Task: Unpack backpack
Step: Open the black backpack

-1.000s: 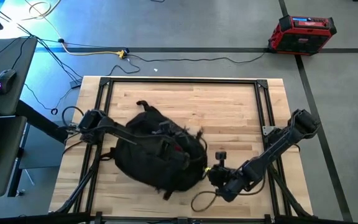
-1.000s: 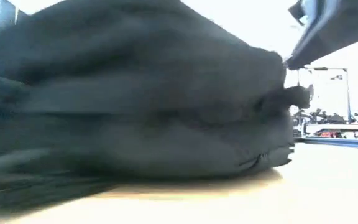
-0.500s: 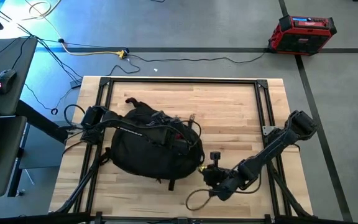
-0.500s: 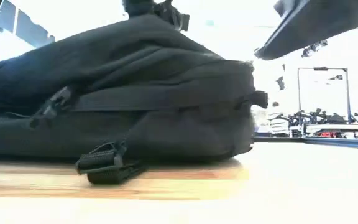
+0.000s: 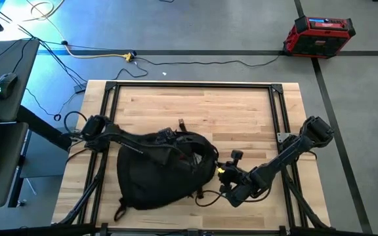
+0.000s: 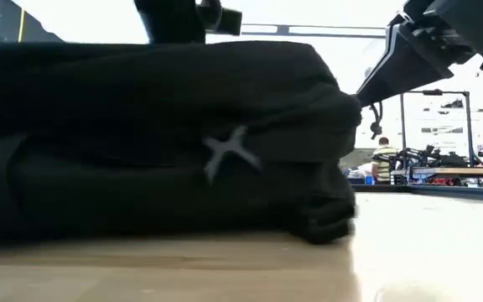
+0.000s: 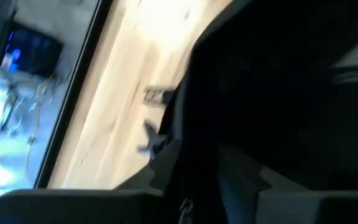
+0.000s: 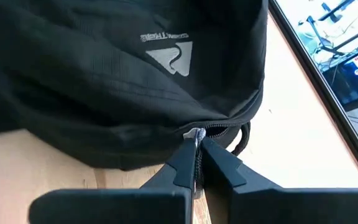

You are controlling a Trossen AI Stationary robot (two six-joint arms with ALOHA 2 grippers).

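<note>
The black backpack (image 5: 157, 172) lies flat on the wooden table, near its front edge. Its white logo (image 8: 171, 59) shows in the right wrist view. My right gripper (image 5: 224, 174) is at the backpack's right edge, shut on a grey zipper pull (image 8: 196, 133). My left arm reaches from the table's left over the top of the backpack (image 5: 169, 139). The left wrist view shows dark fabric (image 7: 278, 93), table wood and part of the room beyond. My right gripper pinches the grey zipper pull (image 8: 196, 133) between its two fingertips (image 8: 182, 160), on the zip line along the backpack's right edge. The fingers come in low from the table's right. The backpack rests on the table.
Black frame rails (image 5: 277, 111) run along the table's edges. A dark cord loop (image 5: 205, 196) lies by the backpack's near right corner. Bare wood (image 5: 202, 108) spans the table's far half. A red case (image 5: 318, 34) sits on the floor; a person (image 6: 382, 159) stands in the room behind.
The backpack has turned about on the table and slid toward the near edge under my left arm; a side with a white X mark now faces the low camera. My right gripper has moved a little toward the far edge along with the backpack's right edge.
</note>
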